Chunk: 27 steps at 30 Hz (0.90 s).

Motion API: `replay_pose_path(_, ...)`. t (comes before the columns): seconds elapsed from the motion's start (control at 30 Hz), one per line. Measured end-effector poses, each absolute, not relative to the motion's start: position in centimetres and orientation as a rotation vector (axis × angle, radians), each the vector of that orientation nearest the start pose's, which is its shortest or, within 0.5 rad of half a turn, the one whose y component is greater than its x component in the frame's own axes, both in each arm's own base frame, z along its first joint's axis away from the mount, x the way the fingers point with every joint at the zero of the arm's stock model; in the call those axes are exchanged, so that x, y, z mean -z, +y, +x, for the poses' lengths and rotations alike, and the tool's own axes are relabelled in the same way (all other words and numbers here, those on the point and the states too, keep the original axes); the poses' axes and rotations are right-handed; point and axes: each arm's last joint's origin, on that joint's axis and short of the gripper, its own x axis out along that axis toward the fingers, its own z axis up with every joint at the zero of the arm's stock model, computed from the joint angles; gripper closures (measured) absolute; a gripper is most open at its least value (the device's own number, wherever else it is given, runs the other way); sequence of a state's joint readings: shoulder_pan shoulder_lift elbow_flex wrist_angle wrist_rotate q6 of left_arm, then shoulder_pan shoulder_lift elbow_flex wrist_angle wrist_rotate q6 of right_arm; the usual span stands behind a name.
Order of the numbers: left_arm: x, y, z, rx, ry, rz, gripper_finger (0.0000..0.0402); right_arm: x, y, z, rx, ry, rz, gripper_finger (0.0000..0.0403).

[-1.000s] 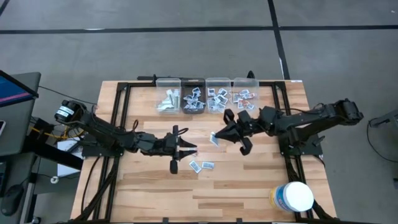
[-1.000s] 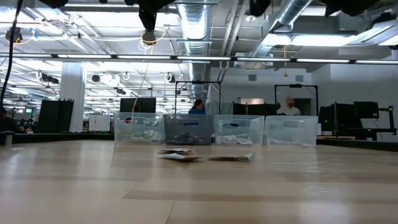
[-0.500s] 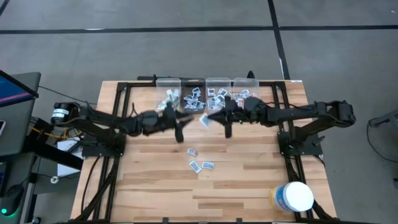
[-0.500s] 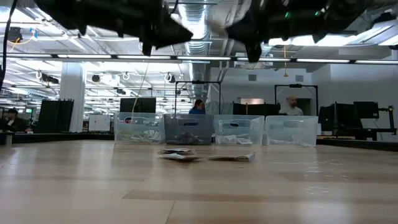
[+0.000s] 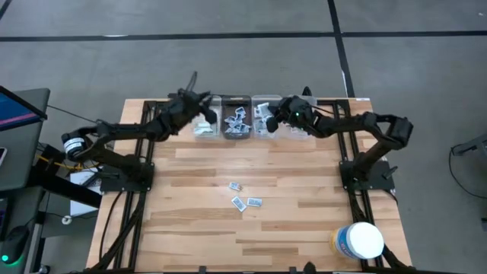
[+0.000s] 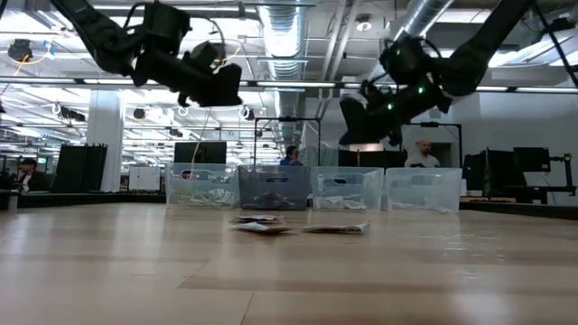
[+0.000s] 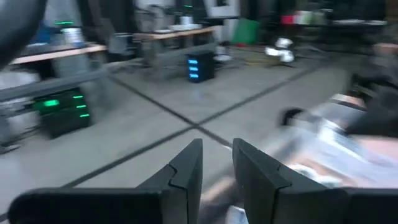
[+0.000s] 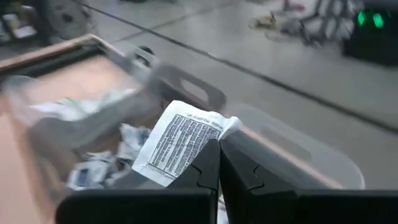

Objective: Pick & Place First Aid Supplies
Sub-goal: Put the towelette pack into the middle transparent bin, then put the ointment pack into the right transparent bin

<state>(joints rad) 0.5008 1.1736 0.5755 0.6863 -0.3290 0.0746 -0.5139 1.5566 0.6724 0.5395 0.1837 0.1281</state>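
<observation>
Table: wooden, holding 4 clear bins in a row along far edge.
Tub: white, sitting at near right corner.
L gripper: hovering above leftmost bin; fingers standing slightly apart, nothing seen btwn them.
R gripper: hanging over 3rd bin from left, pinching a printed packet w/ fingers closed.
Loose packets: 3 lying mid-table, well apart from bins.

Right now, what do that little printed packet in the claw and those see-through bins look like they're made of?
The small white printed packet looks like matte paper: it creases and carries fine print. The four clear bins look like glossy, stiff plastic, since their contents show through the walls.
</observation>
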Motion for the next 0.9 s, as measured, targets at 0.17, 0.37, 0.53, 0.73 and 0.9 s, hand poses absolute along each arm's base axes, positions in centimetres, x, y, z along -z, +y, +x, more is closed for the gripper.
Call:
replay_pose_path(0.17, -26.8, 15.3, 19.7, -0.908, -0.068, 0.087, 0.0312, -16.8, -17.2, 26.1, 0.773, 0.33, 0.247, 0.0402)
replay_pose_path(0.37, -27.2, 17.1, 19.7, -0.749, -0.013, 0.085, 0.0312, -15.6, -17.1, 26.3, 0.716, 0.411, 0.217, 0.037)
replay_pose_path(0.53, -29.5, 18.7, 21.6, -0.72, 0.118, 0.129, 0.0312, -15.5, -16.5, 26.5, 0.683, 0.447, 0.19, 0.0317)
replay_pose_path(0.73, -32.1, 20.4, 23.9, -0.655, 0.079, 0.163, 0.0312, -15.5, -16.5, 26.4, 0.67, 0.473, 0.136, 0.0269)
replay_pose_path(0.9, -32.4, 20.8, 25.9, -0.491, 0.123, 0.073, 0.0312, -15.5, -15.9, 26.7, 0.417, 0.504, 0.048, 0.0261)
